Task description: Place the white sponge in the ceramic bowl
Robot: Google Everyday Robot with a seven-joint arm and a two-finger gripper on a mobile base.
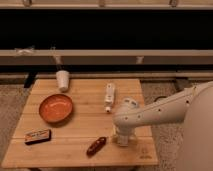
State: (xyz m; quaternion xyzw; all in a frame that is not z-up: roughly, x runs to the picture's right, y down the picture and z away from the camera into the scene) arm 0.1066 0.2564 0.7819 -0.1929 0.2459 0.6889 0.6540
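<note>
Worktop (85,127) of pale wood fills much of the lower half of your view, and the white arm (165,110) reaches over it from the right, bending down at the front right part. Your ceramic bowl (55,108) sits upright on the left half, well apart from the arm. Behind it you have a white cup (62,80) at the back edge and a white bottle (109,96) lying near the middle. A labelled brown box (37,136) and a dark red oblong (96,145) lie along the front. The gripper (121,136) points straight down at the white sponge (122,142), which lies directly beneath it on the wood. You cannot tell whether it grips the sponge.
</note>
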